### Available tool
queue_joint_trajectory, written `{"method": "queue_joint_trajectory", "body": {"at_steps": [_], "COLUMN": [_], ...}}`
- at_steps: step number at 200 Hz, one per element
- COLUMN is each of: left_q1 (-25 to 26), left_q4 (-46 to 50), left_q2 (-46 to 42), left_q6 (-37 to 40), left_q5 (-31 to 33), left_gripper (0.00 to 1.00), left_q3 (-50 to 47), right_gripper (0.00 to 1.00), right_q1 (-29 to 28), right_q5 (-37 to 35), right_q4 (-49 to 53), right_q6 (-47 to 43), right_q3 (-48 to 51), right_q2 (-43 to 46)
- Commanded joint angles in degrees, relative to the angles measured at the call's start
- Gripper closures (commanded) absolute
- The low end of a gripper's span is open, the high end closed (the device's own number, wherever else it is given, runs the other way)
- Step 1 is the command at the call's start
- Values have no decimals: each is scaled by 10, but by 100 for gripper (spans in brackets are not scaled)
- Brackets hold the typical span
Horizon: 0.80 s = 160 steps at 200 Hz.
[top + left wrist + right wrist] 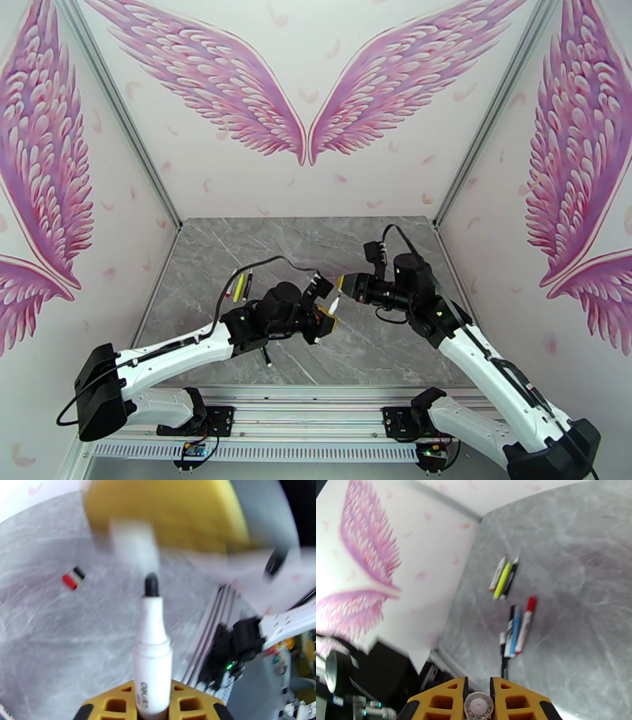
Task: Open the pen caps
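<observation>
My left gripper [152, 703] [325, 319] is shut on a white pen [152, 657] [335, 303], whose black tip [151, 585] is bare. Just beyond the tip is a blurred white pen cap [134, 545], clear of the pen, with my right gripper [342, 286] [478, 695] shut on it. In the right wrist view the cap [478, 705] shows end-on between the yellow fingers [442, 701]. Two loose pen caps, red and black [74, 578], lie together on the table. Other pens lie in two groups: yellow highlighter group [503, 578] and red-ended group [518, 628].
The grey marble table [237, 245] is walled at the back and both sides. A yellow highlighter with other pens [239, 284] lies at the left, and a dark pen [266, 355] lies under the left arm. The metal rail [316, 395] runs along the near edge.
</observation>
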<state>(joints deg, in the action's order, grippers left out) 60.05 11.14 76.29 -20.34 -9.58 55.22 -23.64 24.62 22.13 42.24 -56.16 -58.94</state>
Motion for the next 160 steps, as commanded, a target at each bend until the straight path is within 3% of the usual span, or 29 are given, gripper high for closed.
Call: {"method": "queue_joint_trajectory", "body": {"at_steps": [1,34,65,98,160], "left_q1": [22,16,-3,-44,-82], "left_q4": [76,34,1,-19,-5], "left_q2": [23,17,-22,-61,-140], "left_q6": [37,13,-20,-63,-79], "left_q5": [82,45,40,34,49], "left_gripper": [100,100,100,100,100], "left_q3": [23,-3,-36,-77,-132], "right_gripper": [90,88,83,82,82], "right_q1": [8,16,44,72,137], "right_q5": [-92,-64,-15,-62,-103], "right_q4": [47,39,96,200,252], "right_q6": [9,-27,-125,-225,-330], "right_q3": [-30,-35,-42,-70,-100], "right_q2": [-21,-32,-56,-104,-232]}}
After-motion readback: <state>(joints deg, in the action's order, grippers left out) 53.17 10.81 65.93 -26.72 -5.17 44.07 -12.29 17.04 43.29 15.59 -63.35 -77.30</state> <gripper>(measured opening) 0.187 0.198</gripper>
